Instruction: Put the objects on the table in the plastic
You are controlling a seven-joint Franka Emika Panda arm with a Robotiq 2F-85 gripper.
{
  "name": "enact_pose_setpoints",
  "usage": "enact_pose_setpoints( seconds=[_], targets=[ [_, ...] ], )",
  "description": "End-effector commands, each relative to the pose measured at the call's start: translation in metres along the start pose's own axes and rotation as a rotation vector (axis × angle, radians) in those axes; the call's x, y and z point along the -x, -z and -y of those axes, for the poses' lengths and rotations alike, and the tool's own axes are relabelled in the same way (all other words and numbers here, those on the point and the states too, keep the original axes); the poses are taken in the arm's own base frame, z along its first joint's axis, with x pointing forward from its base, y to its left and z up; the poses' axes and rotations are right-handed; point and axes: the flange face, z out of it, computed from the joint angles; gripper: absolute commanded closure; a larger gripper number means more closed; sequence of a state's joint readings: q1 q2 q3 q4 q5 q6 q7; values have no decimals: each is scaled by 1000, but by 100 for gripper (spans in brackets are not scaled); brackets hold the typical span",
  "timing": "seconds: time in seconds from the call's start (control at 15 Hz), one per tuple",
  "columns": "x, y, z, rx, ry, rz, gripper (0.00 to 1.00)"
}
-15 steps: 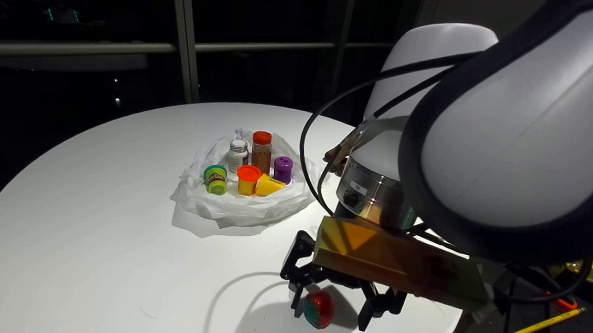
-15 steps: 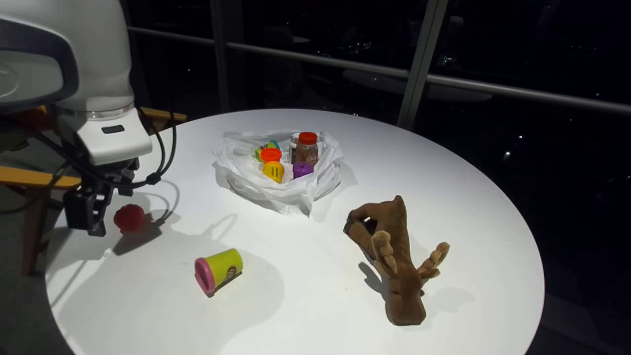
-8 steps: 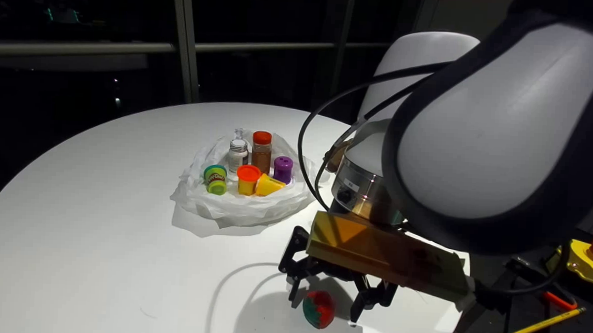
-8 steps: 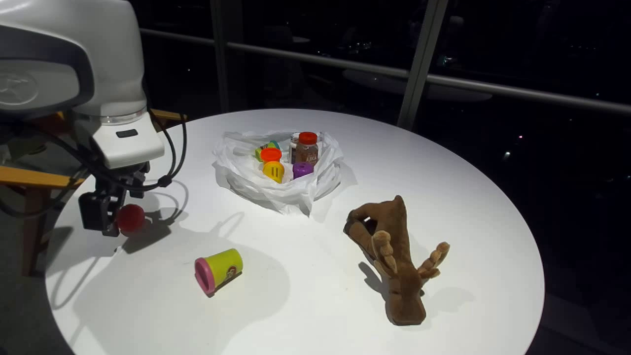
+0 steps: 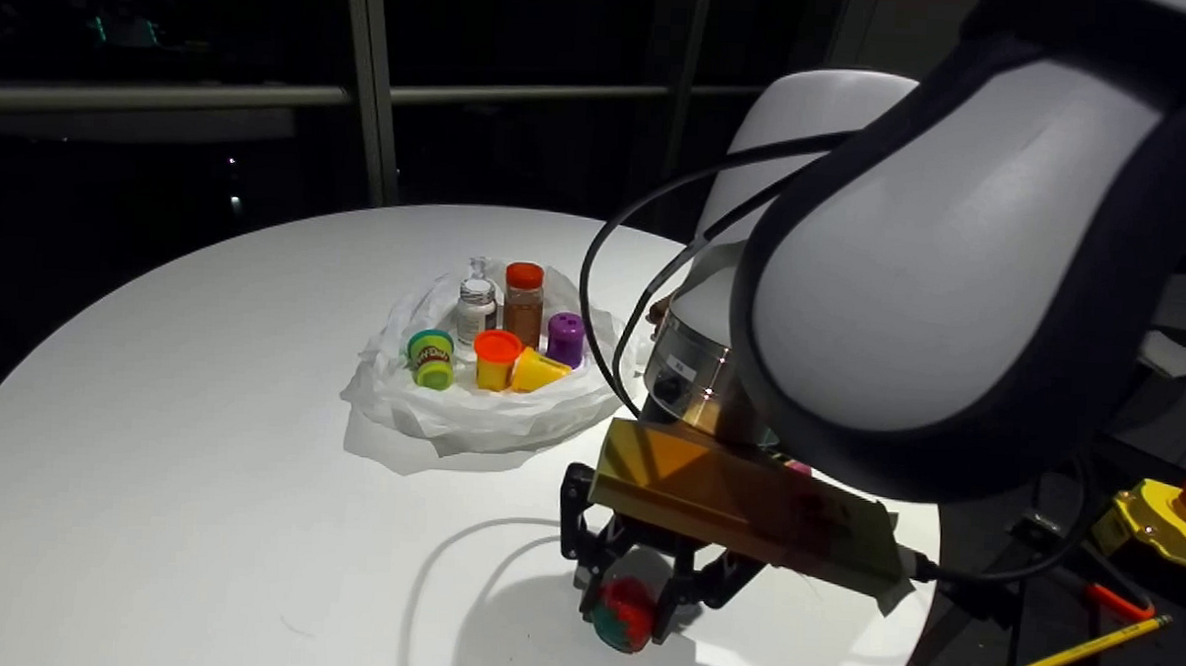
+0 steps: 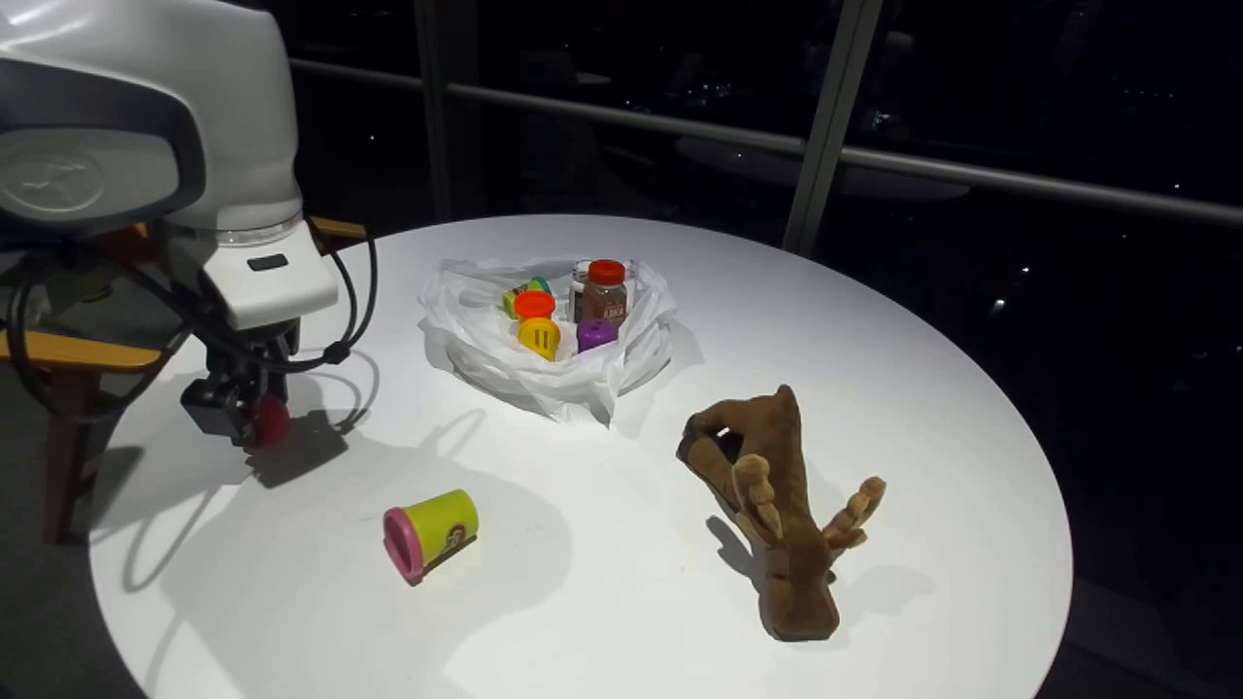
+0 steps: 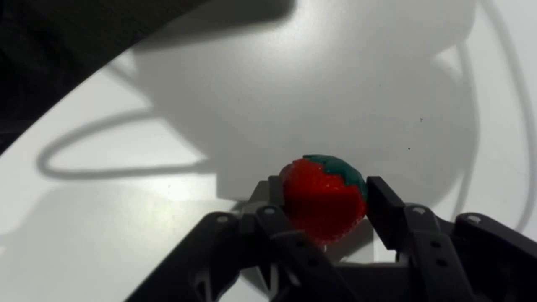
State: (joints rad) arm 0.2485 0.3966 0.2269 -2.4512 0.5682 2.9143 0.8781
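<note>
Red strawberry (image 7: 321,191), low-centre in the wrist view, is pinched by the claw (image 5: 626,615), presumably for carrying into the plastic bag (image 6: 544,390).

The arm (image 5: 917,257) reaches downward. Below its wrist (image 6: 277,291) the gripper (image 7: 326,193) points down, its two fingers (image 7: 385,212) pinching from opposite sides.

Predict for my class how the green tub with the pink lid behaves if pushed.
The green tub lies on its side, so it would probably roll. The pink lid looks like the wider end, so the roll may curve.
</note>
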Motion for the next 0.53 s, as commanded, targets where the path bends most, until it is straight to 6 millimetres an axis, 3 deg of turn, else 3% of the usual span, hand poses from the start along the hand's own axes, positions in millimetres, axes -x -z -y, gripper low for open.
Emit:
enact_pose_setpoints(
  seconds=[0.0,0.2,0.47],
  targets=[
    [-11,7,3,-23,4,-14,73],
    [-28,42,16,-82,-20,-37,73],
    [-74,107,52,-204,-17,-143,73]
  ],
)
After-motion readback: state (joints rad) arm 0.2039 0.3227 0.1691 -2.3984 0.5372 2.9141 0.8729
